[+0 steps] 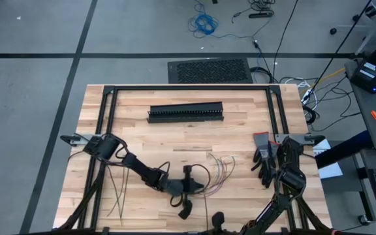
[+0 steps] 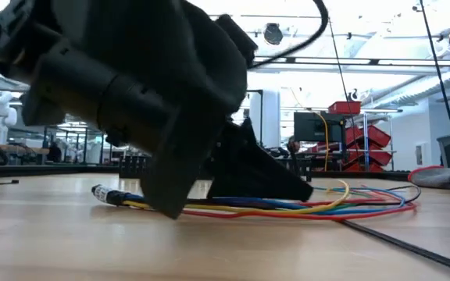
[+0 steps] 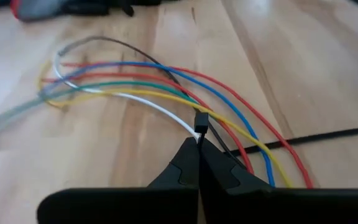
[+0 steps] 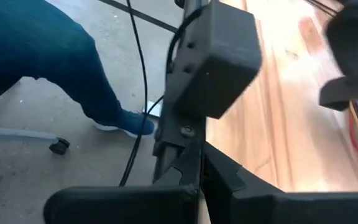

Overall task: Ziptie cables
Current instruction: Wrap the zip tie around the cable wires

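The cables (image 1: 219,168) are thin coloured wires fanned out on the wooden table (image 1: 142,134), also shown in the left wrist view (image 3: 135,87) and the low view (image 2: 326,204). My left gripper (image 1: 203,187) reaches in from the table's left. It stands low over the cables' near end (image 3: 198,148) and is shut on a black ziptie (image 3: 200,122). Several spare zipties (image 1: 116,190) lie flat at the near left. My right gripper (image 4: 199,167) is shut at the table's near edge, pointing left past a black camera block (image 4: 213,59), with nothing seen between its fingers. My left gripper pinches the ziptie just behind its small square head (image 3: 200,122), which sticks out past the fingertips (image 3: 188,158). The fingers slant down from the table's left. The ziptie's strap (image 3: 316,135) trails away under the wires and lies on the table. My right gripper's fingertips stand close to the camera block's mount (image 4: 179,140); I cannot tell whether they touch it.
A long black slotted duct (image 1: 186,113) lies toward the far edge. A dark heap with a red and grey part (image 1: 262,153) sits at the right. The black frame's rails (image 1: 106,124) run along both sides. A person's leg and shoe (image 4: 126,121) show on the floor.
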{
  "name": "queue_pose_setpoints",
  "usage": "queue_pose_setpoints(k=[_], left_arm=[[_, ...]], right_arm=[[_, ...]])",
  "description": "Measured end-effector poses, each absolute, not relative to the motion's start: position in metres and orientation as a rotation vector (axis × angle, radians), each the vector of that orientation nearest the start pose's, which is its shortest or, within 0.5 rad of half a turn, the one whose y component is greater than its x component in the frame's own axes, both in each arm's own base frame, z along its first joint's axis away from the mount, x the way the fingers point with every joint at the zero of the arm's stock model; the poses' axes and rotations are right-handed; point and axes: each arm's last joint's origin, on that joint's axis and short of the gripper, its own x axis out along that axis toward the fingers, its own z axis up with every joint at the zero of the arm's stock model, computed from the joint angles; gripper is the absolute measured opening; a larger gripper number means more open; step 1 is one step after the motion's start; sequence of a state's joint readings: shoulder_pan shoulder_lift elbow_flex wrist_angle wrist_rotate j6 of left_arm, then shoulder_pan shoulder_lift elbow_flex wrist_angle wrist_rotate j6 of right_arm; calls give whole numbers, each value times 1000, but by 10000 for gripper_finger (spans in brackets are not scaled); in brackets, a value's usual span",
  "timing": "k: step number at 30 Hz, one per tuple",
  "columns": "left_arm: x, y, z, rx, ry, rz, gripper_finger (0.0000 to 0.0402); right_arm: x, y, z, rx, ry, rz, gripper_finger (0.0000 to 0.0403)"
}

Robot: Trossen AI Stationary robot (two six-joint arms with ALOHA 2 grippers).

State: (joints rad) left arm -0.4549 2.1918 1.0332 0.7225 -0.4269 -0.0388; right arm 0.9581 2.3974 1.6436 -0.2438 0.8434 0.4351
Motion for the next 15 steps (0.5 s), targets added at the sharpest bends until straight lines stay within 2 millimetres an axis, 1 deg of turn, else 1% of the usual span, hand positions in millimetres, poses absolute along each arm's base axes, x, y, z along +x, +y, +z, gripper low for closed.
queue_pose_setpoints(k=[5, 8, 12, 15], left_arm=[[372, -171, 89, 260, 420, 9, 0], [369, -169, 92, 306, 459, 33, 0], [364, -166, 94, 361, 540, 54, 0], [361, -164, 96, 404, 572, 75, 0]], right_arm=[[303, 371, 87, -396, 628, -67, 0], [310, 356, 88, -461, 655, -138, 0], [311, 339, 100, -499, 702, -211, 0], [317, 322, 106, -509, 756, -269, 0]])
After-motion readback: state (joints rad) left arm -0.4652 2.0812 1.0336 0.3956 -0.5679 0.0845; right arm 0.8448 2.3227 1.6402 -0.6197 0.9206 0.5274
